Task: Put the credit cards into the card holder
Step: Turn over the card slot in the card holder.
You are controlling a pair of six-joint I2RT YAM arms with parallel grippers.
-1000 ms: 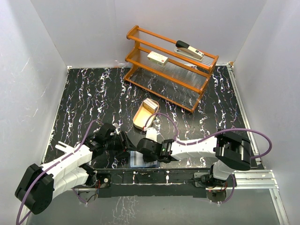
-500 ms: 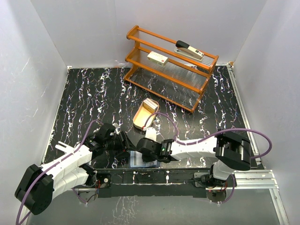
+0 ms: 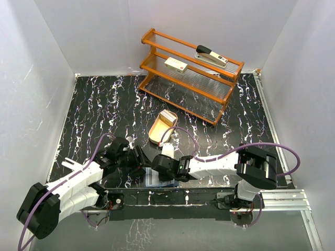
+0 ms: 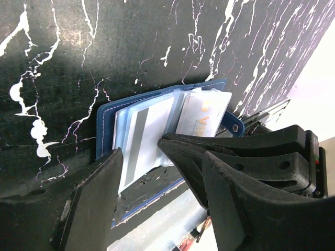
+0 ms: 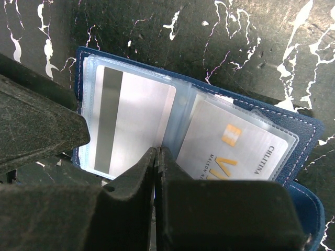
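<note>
Right wrist view: right end effector (image 5: 157,152) tips touch card holder (image 5: 180,112).

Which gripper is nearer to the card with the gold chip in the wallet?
Right. The right gripper, shut, has its tips at the fold just beside the chip card; the left gripper, open, sits at the striped card's end.

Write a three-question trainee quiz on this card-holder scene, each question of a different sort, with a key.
1. True or false: the card holder lies open.
2. The tan tray rests: A on the table; B on a shelf; C in a pincer.
3. Fill in: the left pincer stands ____.
Key: 1 true; 2 A; 3 open.
</note>
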